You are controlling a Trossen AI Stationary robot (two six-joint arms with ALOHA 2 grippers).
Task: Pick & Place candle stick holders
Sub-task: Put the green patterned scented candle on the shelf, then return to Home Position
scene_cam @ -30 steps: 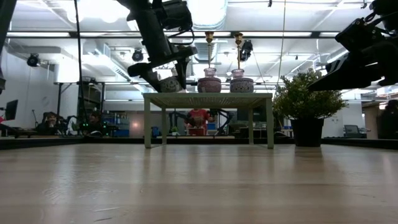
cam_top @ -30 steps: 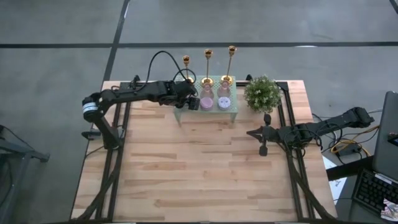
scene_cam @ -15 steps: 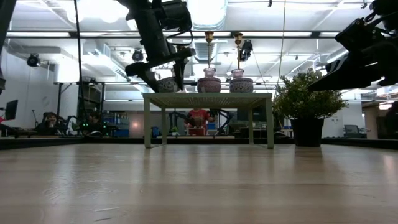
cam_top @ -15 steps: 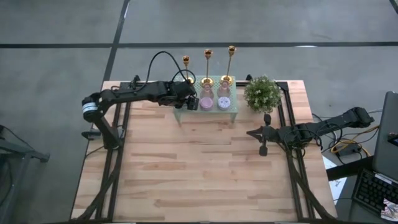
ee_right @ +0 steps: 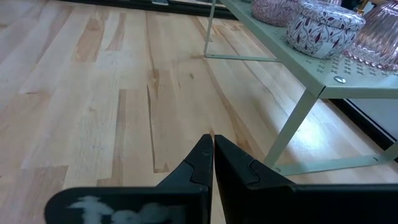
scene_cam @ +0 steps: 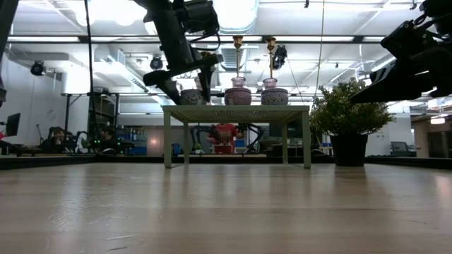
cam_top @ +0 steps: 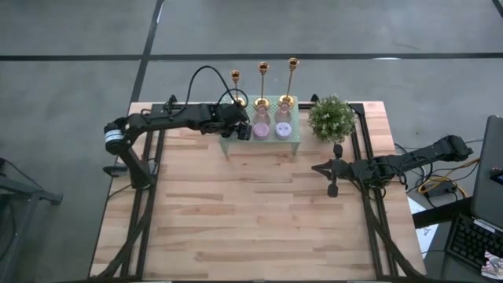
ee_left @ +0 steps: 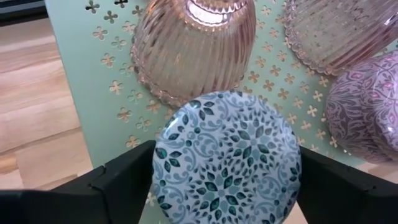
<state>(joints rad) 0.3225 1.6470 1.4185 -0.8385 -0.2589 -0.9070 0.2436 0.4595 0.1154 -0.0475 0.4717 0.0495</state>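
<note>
Candle stick holders (cam_top: 263, 82), all three gold ones, stand along the far edge of the green stand (cam_top: 291, 142). The left gripper (ee_left: 227, 177) straddles a blue-patterned round tin (ee_left: 227, 157) with fingers spread; it should lift straight up without nudging the pink glass jar (ee_left: 194, 46). The right gripper (ee_right: 213, 155) rests closed over the table (cam_top: 236, 220).

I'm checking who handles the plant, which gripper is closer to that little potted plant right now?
The right gripper. It sits shut over the bare tabletop just in front of the potted plant. The left gripper is farther off, at the green stand's opposite end.
</note>
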